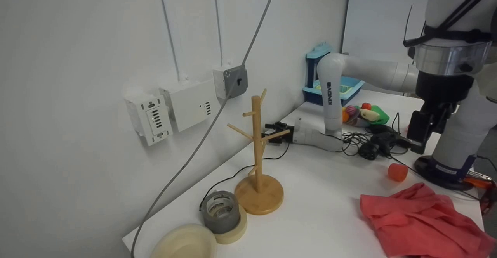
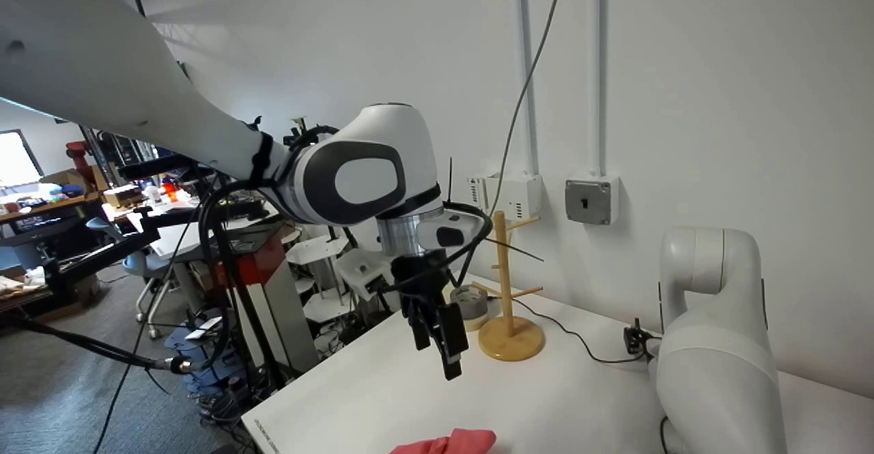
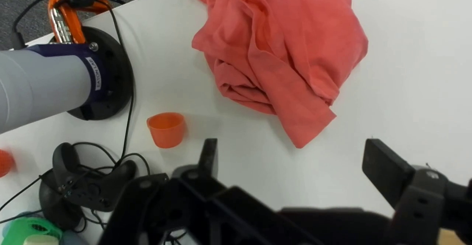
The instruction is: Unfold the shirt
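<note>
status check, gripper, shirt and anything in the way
Gripper open, holding nothing. Red shirt crumpled, not yet unfolded. Orange cup close by, not touching it, might get in the way.

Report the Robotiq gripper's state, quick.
Robotiq gripper: open, fingers wide apart, holding nothing; the red shirt is not in its grasp.

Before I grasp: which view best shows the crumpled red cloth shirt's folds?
The wrist view: it looks down on the shirt, though cropped at top. An exterior view shows more shirt, slantwise; in an exterior view, just a scrap.
</note>
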You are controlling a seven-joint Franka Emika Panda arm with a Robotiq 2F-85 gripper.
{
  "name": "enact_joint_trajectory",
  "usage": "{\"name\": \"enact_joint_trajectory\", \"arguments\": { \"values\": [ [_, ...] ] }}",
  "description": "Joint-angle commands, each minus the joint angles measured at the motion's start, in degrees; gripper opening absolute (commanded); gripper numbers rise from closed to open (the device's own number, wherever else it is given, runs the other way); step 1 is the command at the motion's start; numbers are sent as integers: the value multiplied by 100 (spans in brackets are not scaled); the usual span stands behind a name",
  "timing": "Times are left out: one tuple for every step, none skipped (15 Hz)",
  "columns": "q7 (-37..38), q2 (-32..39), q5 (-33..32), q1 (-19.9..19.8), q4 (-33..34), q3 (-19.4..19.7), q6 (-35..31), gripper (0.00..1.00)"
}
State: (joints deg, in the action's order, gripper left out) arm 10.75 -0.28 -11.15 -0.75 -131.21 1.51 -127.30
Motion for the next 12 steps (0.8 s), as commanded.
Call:
{"name": "enact_joint_trajectory", "arguments": {
  "values": [
    [-218,201,-6,-93,-263,74,-108,100],
    [-296,267,20,-100,-348,95,-138,100],
    [-383,345,51,-112,-451,119,-202,100],
    [-480,427,94,-127,-533,141,-253,100],
    [-603,516,165,-148,-596,157,-289,100],
    [-721,641,237,-175,-653,172,-381,100],
    [-837,761,292,-200,-687,187,-466,100],
    [-948,926,371,-232,-702,196,-616,100],
    [-1062,1076,455,-266,-694,198,-772,100],
    [-1187,1240,539,-303,-662,199,-922,100],
    [-1311,1393,656,-343,-609,189,-1026,100],
    [-1422,1529,779,-383,-566,174,-1111,100]
  ]
}}
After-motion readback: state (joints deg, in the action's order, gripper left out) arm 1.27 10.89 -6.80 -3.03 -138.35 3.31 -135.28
